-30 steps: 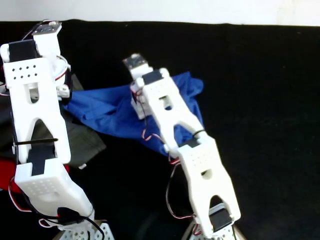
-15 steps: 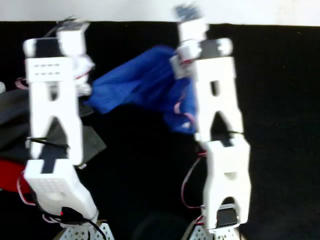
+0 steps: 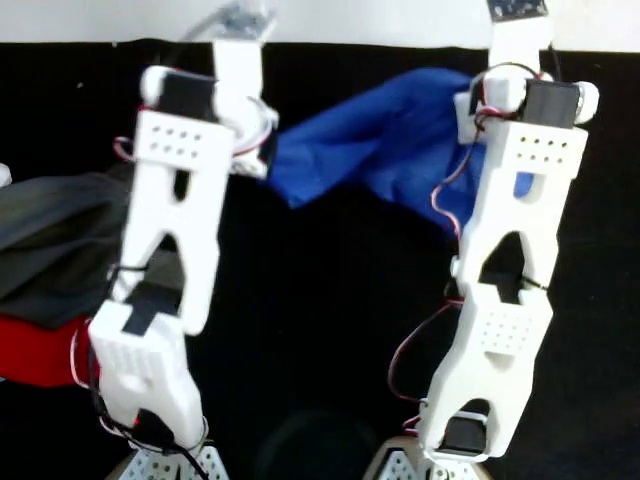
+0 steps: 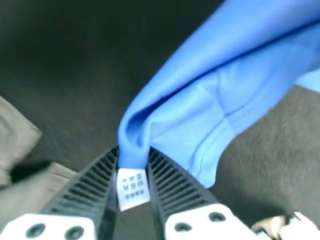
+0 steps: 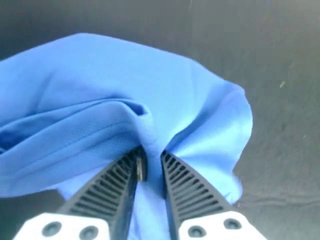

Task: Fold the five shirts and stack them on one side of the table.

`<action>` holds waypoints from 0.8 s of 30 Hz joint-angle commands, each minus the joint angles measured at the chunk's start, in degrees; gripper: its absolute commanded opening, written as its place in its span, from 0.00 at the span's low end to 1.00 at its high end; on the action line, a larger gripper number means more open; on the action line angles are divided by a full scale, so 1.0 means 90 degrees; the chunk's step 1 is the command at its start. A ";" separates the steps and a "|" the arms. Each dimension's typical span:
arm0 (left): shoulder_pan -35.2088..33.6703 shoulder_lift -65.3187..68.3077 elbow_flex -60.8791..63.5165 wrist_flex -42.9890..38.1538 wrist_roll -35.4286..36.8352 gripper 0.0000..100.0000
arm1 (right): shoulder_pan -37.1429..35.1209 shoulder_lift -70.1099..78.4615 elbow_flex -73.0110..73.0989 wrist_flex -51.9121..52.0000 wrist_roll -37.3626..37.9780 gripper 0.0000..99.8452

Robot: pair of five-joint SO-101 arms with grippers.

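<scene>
Red shirt [image 3: 30, 350]: at the left edge of the table [image 3: 320, 330], near side. Grey shirt [image 3: 60, 235]: crumpled just beyond it, touching it. The black table cover runs flat across the centre and right side.

Blue shirt [image 3: 380, 130]: toward the far edge, spanning between the two arms as a creased, sagging band.

Left gripper [image 4: 134, 155]: fingers pressed onto a folded edge of the blue shirt, with a white label between them.

Right gripper [image 5: 150, 159]: fingers pinching a bunched fold of the same shirt.

White wall [image 3: 350, 18]: borders the far edge.
</scene>
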 commanded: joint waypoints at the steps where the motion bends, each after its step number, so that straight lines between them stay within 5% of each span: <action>1: -0.0044 0.0464 0.0532 0.0059 0.0059 0.01 | -0.0015 -0.0464 0.0835 0.0093 0.0195 0.01; 9: -0.0054 0.1783 0.0698 0.0059 0.0039 0.01 | -0.0659 -0.2037 0.4557 -0.0083 0.0176 0.01; 13: -0.0054 0.2164 0.0698 0.0068 -0.0400 0.02 | -0.0689 -0.3053 0.6764 -0.1177 0.0195 0.01; 16: -0.0181 0.2095 0.0708 0.0078 -0.0410 0.12 | -0.0698 -0.3824 0.8425 -0.2037 0.0215 0.01; 20: -0.0786 0.1499 0.0708 0.0078 -0.0430 0.26 | -0.0669 -0.4869 0.9939 -0.2974 0.0215 0.01; 24: -0.1939 0.1021 0.0737 0.0078 -0.0752 0.25 | -0.0689 -0.5670 1.0652 -0.3248 0.0215 0.01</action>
